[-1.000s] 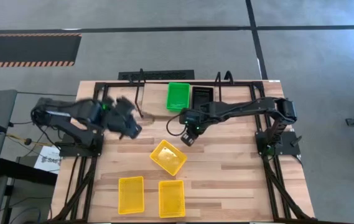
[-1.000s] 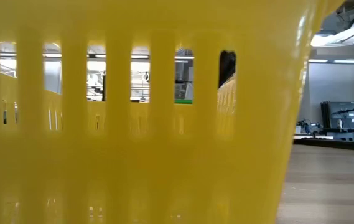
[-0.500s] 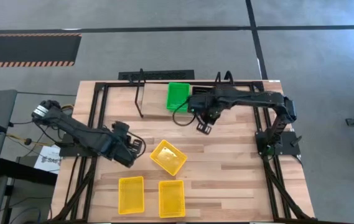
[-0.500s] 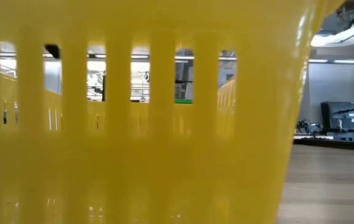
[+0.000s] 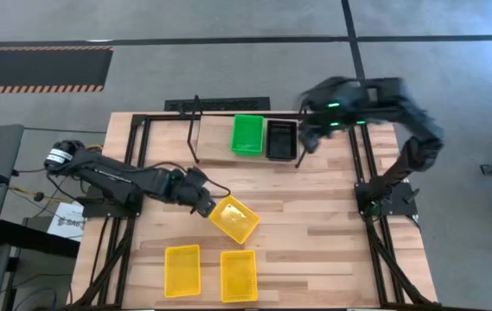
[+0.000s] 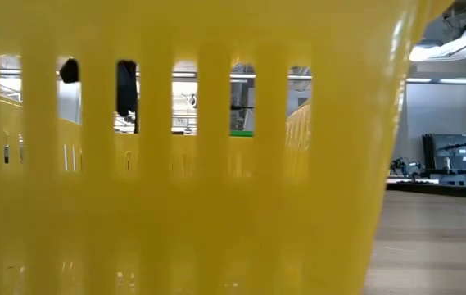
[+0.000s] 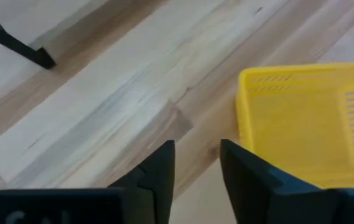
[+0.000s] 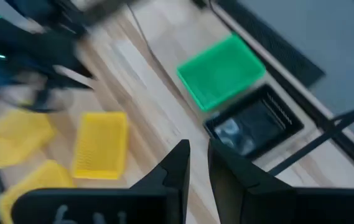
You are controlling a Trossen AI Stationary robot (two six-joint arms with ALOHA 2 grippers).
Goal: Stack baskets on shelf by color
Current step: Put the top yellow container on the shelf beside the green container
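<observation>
1. Yellow plastic is the hazard at centre frame of the high view: the tilted yellow basket point(image 5: 233, 218) lies askew on the wooden table point(image 5: 315, 225), and the left gripper point(image 5: 204, 199) stands just beside its upper-left corner. In the left wrist view the fingers point(image 7: 158, 168) are parted with a narrow gap and hold nothing; the basket point(image 7: 307, 118) lies off to one side of that gap, not between the jaws.
2. Risk: a closing move from this offset would likely miss the rim or pinch only a corner, pushing the basket further askew. Cause: misalignment between the jaw line and the basket wall.
3. Risk: a corner grip on a light perforated tray may let it swing or slip during the carry.
4. Right gripper point(image 5: 302, 145) hangs at the upper right, blurred, beside the black basket point(image 5: 281, 139). Its fingers point(image 8: 173, 168) show a slim gap and nothing between them.
5. Green basket point(image 5: 247, 134) sits just left of the black one at the table's upper edge; the shelf point(image 5: 195, 130) legs show on either side of the pair.
6. Two further yellow baskets point(image 5: 182, 269) point(image 5: 238, 276) lie at lower centre, well apart from the shelf.
7. Low view is filled by a yellow basket wall point(image 6: 183, 197); it gives no check on clearance.
</observation>
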